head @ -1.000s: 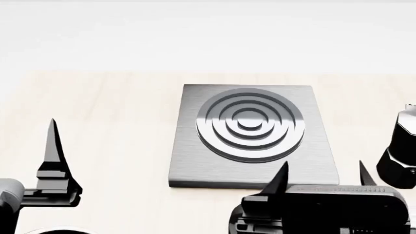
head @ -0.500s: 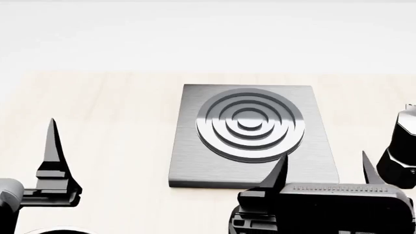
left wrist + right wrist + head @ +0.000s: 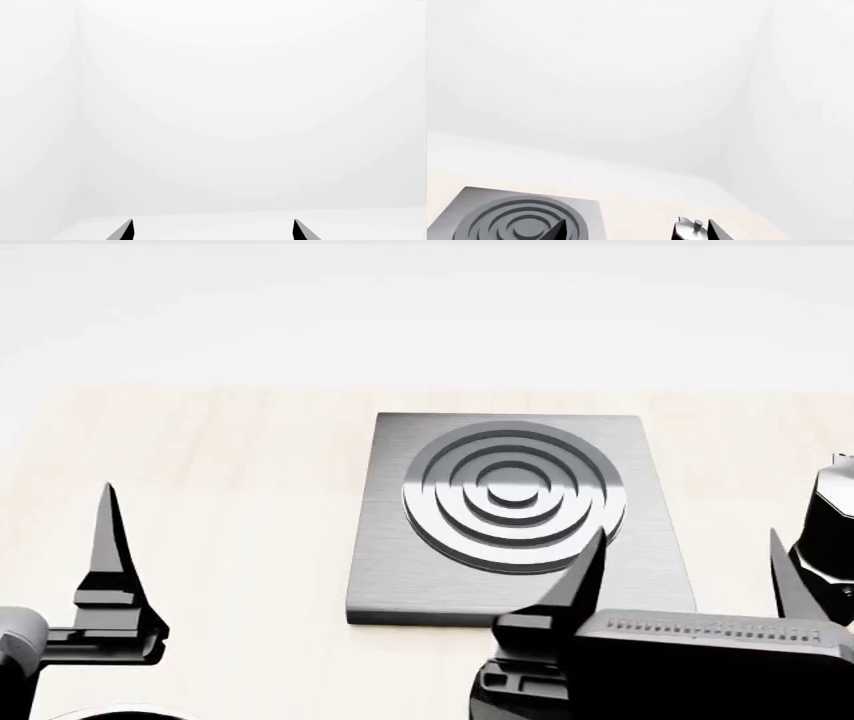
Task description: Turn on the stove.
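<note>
The stove (image 3: 521, 515) lies mid-table (image 3: 227, 490). The right hand (image 3: 681, 565), fingers spread and empty, hovers at its 5 o'clock (knob unseen). Risk: sweeping toward 3 o'clock could topple the pot (image 3: 821, 540). The left hand (image 3: 114, 540) idles, its state unclear.

We see a pale wooden table (image 3: 227, 480) running back to a white far strip under plain white walls (image 3: 253, 100). At the table's right edge stands a black faceted moka pot (image 3: 830, 530), cut off by the picture's border; its silver lid (image 3: 692, 226) shows in the right wrist view.
</note>
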Available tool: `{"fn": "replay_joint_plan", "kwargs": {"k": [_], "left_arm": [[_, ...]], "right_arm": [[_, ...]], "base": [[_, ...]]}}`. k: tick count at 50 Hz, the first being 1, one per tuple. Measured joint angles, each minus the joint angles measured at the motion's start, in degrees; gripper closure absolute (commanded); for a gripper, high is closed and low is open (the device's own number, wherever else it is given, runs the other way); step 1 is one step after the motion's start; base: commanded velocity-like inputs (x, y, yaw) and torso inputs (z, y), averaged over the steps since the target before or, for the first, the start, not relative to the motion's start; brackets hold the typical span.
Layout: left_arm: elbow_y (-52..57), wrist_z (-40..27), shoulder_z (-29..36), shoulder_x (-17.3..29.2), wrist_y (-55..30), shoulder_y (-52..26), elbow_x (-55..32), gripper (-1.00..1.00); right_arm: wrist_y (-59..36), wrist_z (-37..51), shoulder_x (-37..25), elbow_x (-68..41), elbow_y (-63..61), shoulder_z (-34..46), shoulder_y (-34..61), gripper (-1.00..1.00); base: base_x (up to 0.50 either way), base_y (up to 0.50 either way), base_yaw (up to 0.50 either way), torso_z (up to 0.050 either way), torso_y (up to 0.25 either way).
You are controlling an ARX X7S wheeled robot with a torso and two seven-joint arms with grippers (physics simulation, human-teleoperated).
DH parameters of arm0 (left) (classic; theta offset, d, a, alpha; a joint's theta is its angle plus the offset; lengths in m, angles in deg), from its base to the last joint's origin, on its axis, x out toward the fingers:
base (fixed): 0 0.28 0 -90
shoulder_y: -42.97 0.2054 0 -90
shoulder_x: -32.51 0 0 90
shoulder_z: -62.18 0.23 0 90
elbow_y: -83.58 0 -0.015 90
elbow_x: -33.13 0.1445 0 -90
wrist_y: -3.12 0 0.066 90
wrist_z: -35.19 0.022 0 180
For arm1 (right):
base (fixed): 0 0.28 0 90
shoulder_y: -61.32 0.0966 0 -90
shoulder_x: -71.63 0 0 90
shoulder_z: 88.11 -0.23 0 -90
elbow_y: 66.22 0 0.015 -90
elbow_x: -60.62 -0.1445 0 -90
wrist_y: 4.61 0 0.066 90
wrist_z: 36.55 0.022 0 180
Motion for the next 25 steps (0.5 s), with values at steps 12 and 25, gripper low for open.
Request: {"fn": "replay_joint_plan", "kwargs": {"k": [12, 25], "left_arm": [[0.74, -0.24, 0.06, 0.17, -0.33, -0.07, -0.23, -1.0], [1.9, -0.53, 0.09, 0.47, -0.81, -0.14, -0.51, -1.0]], "right_arm": [[-0.36, 5.75, -1.94, -5.89, -0.83, 1.41, 2.83, -1.0], [0.67, 11.35, -4.41, -11.3, -0.71, 3.27, 5.18, -1.0]], "base": [[0.0, 0.0, 0.0, 0.0, 0.0], [0.0, 0.0, 0.0, 0.0, 0.0]]}}
